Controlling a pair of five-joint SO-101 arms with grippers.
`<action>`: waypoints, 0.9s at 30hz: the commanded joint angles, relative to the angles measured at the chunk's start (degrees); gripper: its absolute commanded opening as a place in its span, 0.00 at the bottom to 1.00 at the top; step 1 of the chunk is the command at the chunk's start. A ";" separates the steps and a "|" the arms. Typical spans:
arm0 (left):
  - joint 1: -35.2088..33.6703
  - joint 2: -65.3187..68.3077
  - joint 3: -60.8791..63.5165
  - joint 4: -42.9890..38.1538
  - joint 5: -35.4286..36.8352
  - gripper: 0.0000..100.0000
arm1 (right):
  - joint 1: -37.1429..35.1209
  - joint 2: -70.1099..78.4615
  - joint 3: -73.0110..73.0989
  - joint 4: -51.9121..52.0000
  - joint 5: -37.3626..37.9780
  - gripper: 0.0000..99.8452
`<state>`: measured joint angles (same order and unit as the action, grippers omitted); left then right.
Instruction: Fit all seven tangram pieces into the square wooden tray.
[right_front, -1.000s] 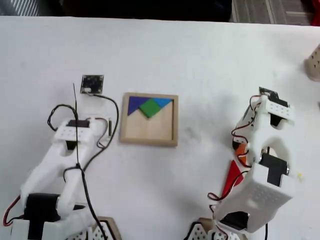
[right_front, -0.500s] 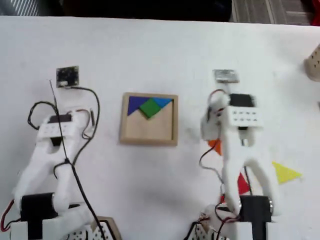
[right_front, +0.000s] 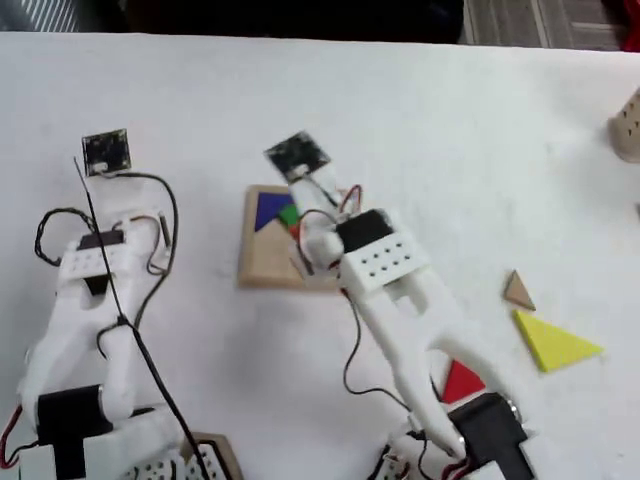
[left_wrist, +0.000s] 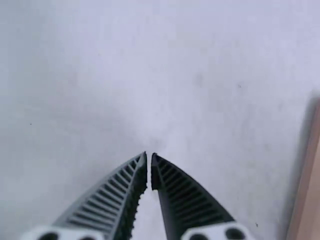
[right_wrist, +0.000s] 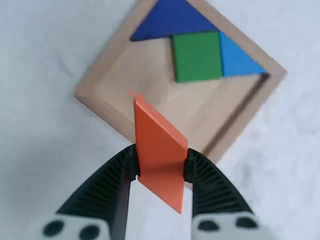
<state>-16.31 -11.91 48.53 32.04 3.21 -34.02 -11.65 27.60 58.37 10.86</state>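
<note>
Our left gripper (left_wrist: 148, 156) is closed up with nothing in it, the two ribbed fingers meeting at the tips, and it's hanging over bare white table (right_front: 450, 120) just left of the wooden tray (right_front: 262, 270). In the left wrist view we can see a sliver of the tray's edge off to the side. Inside the tray there are three pieces along the far side: a dark blue triangle (right_wrist: 172, 20), a green square (right_wrist: 196, 56) touching it, and a light blue triangle (right_wrist: 237, 57) snug against the square. The rest of the tray floor is bare wood. Our right gripper (right_wrist: 160, 151) is clamped on the orange parallelogram (right_wrist: 160, 165), one finger on each long side. It holds the piece up above the tray's near rim, with its top corner poking over the open wood. Further right, the loose pieces are flat on the table: a red triangle (right_front: 462, 382) partly tucked under the right arm, a small tan triangle (right_front: 517, 291), and just beside it a bigger yellow triangle (right_front: 553, 342).
</note>
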 joint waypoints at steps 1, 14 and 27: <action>-0.48 0.13 -2.99 -2.11 -0.09 0.04 | -2.68 3.82 -0.79 -5.85 1.32 0.02; -0.48 0.13 -3.08 -2.20 -0.09 0.04 | -3.03 13.41 -5.80 -10.24 28.92 0.02; -0.31 0.13 -2.99 -3.43 -0.09 0.04 | -4.97 25.36 -13.45 -9.01 52.66 0.11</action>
<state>-16.31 -11.91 48.53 30.02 3.12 -38.86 13.58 18.99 45.54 62.46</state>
